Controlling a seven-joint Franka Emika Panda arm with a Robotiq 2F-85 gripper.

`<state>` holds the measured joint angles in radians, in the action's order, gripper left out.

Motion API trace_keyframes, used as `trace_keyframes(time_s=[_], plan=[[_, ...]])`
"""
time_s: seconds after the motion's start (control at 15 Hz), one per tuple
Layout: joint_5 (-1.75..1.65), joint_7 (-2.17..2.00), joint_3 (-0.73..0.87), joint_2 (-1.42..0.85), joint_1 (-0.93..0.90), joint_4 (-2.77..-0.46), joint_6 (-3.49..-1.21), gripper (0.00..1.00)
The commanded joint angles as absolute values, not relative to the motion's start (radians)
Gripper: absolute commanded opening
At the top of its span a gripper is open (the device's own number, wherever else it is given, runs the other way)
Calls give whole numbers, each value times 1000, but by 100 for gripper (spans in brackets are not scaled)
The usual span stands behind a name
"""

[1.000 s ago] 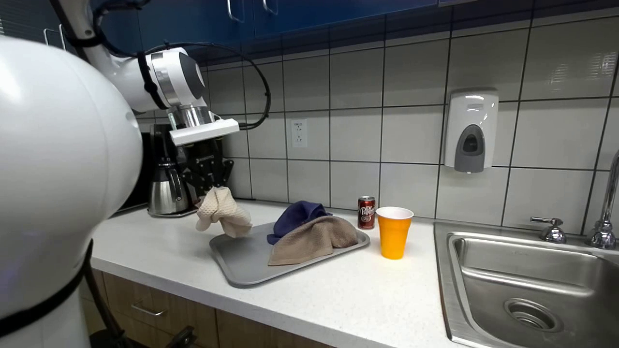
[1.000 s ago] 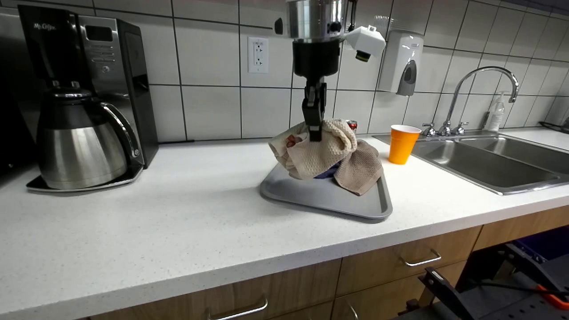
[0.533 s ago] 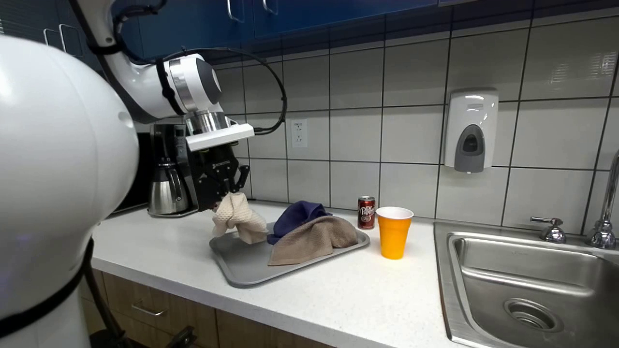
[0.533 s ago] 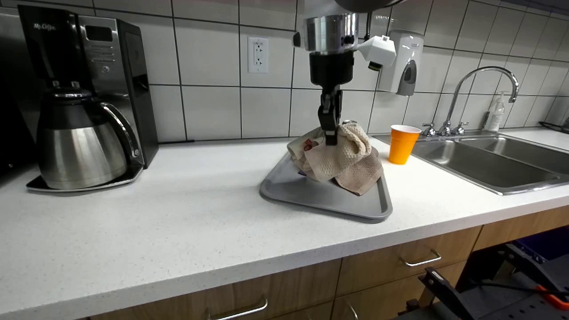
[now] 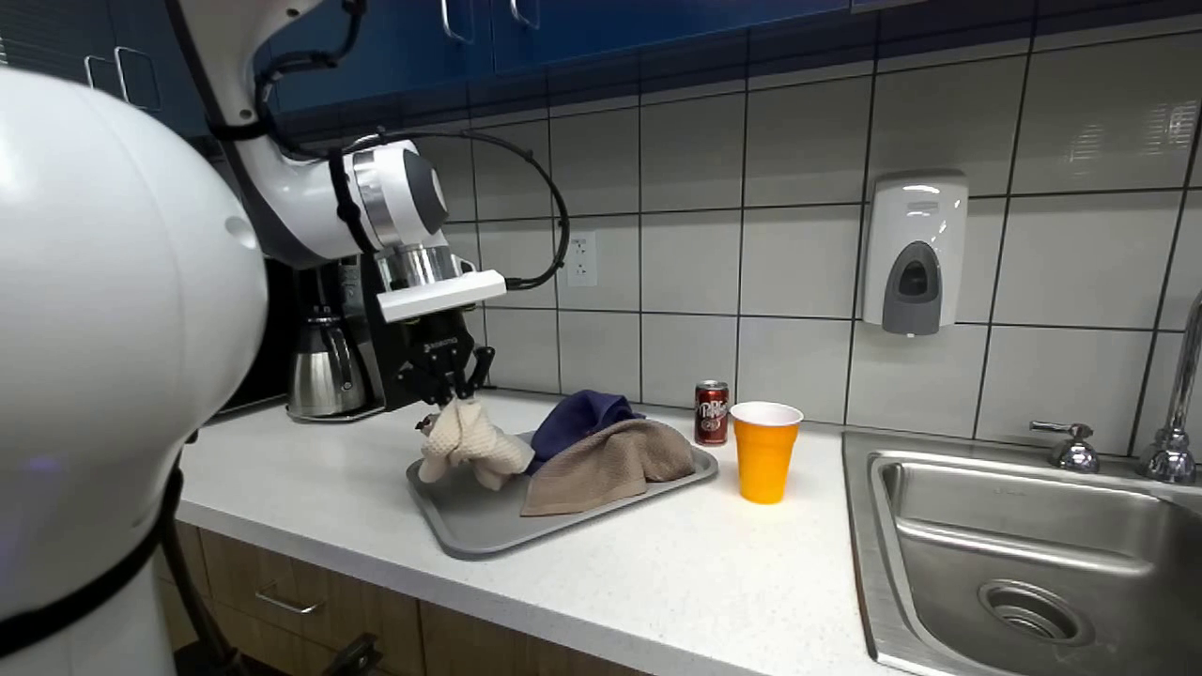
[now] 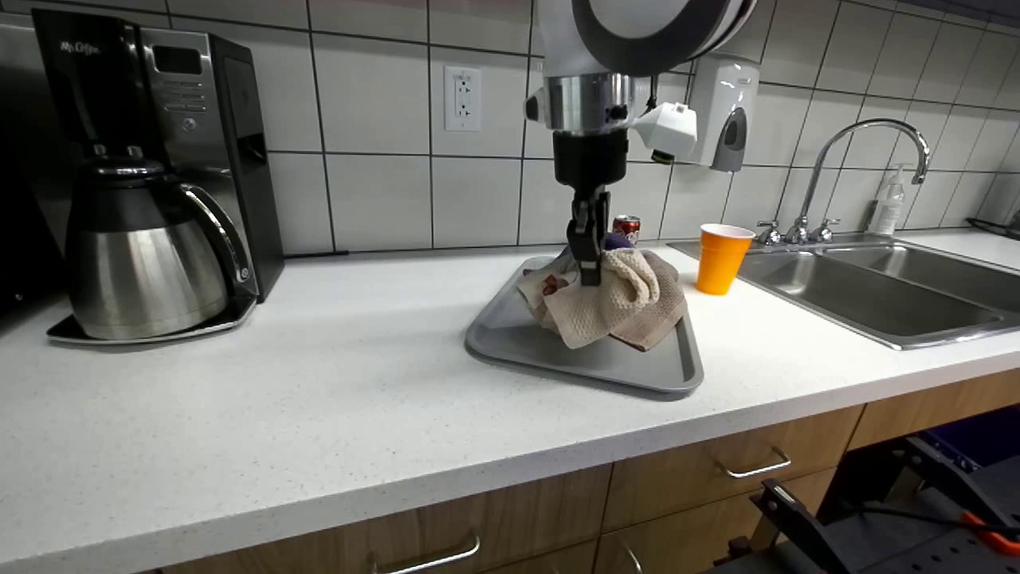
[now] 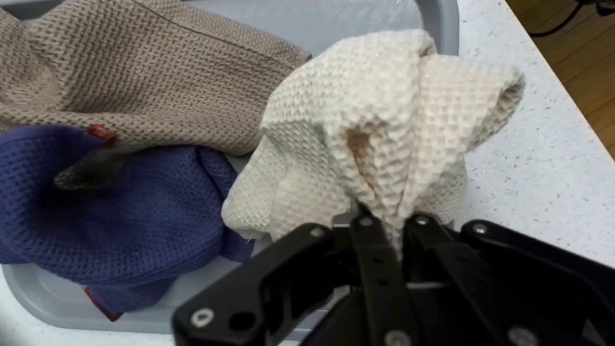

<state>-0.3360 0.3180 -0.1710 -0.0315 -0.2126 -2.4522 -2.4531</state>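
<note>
My gripper [image 7: 391, 218] is shut on a cream waffle-weave cloth [image 7: 365, 96], which bunches between the fingers and hangs down in folds. In both exterior views the gripper [image 5: 460, 399] [image 6: 588, 275] points down and holds the cream cloth [image 5: 474, 446] [image 6: 594, 311] over a grey tray [image 5: 460, 521] [image 6: 518, 331]. I cannot tell whether the cloth's lower edge touches the tray. A dark blue cloth [image 5: 577, 427] and a brown cloth [image 5: 610, 465] lie crumpled on the tray. In the wrist view the blue cloth [image 7: 158, 216] and brown cloth [image 7: 168, 72] lie left of the cream cloth.
An orange cup [image 5: 765, 455] and a red soda can [image 5: 711, 413] stand beyond the tray, near the tiled wall. A steel sink [image 5: 1014, 563] is beyond the cup. A coffee maker with a steel carafe [image 6: 151, 255] stands at the counter's other end. A soap dispenser [image 5: 916, 253] hangs on the wall.
My gripper has moved right and down in both exterior views, carrying the cream cloth lower over the tray beside the other cloths. It stays shut. The tray, blue cloth and brown cloth have not moved.
</note>
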Motion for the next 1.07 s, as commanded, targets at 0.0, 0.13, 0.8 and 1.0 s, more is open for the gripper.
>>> trace_keyframes(time_s=[0.0,0.13,0.8,1.0], plan=[[-364,295,-171,-73,-199,-2431,-2495,2],[-365,294,-167,-86,-199,-2429,-2503,2],[-370,274,-146,-147,-197,-2434,-2547,2],[-363,270,-147,-154,-202,-2435,-2566,33]])
